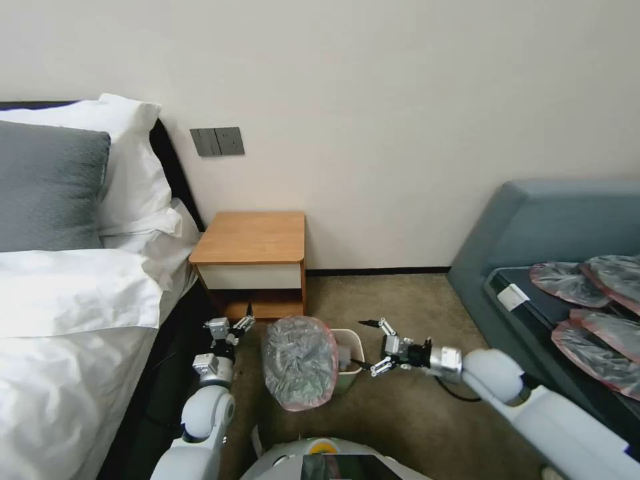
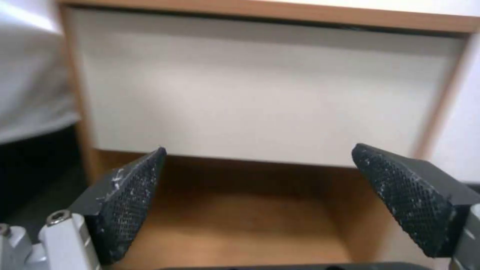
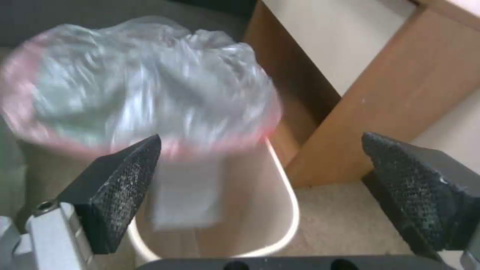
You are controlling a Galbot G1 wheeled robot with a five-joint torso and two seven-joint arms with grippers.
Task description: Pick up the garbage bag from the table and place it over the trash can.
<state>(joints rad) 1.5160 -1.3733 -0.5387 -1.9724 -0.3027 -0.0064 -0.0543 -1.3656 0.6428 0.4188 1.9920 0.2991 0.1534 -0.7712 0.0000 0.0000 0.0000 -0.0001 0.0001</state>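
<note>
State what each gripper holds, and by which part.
Nothing. Left gripper and right gripper are both open and empty; the garbage bag lies over the trash can.

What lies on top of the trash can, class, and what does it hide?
The garbage bag lies over most of the trash can, leaving one end of the rim bare. The bin's inside beneath the bag is hidden.

Soft, even indoor light fills the room, with faint shadow under the nightstand (image 1: 252, 265). Both wrist views are blurred: the garbage bag (image 3: 145, 82) smears with glare streaks, while the dark tool fingers (image 2: 127, 202) look fairly sharp.
</note>
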